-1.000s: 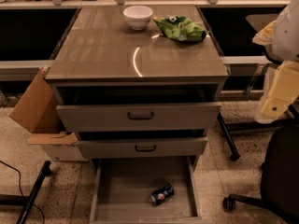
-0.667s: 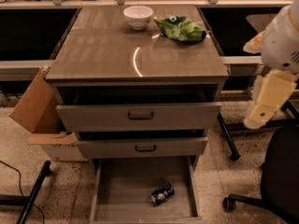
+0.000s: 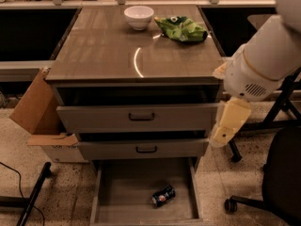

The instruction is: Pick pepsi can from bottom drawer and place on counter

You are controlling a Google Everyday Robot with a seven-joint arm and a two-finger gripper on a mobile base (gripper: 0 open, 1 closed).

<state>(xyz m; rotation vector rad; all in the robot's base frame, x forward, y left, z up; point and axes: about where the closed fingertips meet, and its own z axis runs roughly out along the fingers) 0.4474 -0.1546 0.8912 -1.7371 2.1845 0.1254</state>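
The pepsi can (image 3: 163, 195) lies on its side on the floor of the open bottom drawer (image 3: 117, 197), right of the middle and towards the front. The counter (image 3: 113, 46) is the glossy wood-grain top of the cabinet. My white arm reaches in from the upper right. My gripper (image 3: 228, 125) is cream-coloured and hangs beside the cabinet's right edge at the height of the upper drawers. It is well above and to the right of the can and holds nothing that I can see.
A white bowl (image 3: 138, 17) and a green snack bag (image 3: 181, 28) sit at the back of the counter. Two drawers with dark handles (image 3: 141, 117) stand slightly pulled out above the bottom drawer. A cardboard box (image 3: 35, 109) stands at the left and a black office chair (image 3: 282, 173) at the right.
My arm has swung in from the right edge towards the cabinet and down, bringing the gripper next to the cabinet's right side. The can has not moved.
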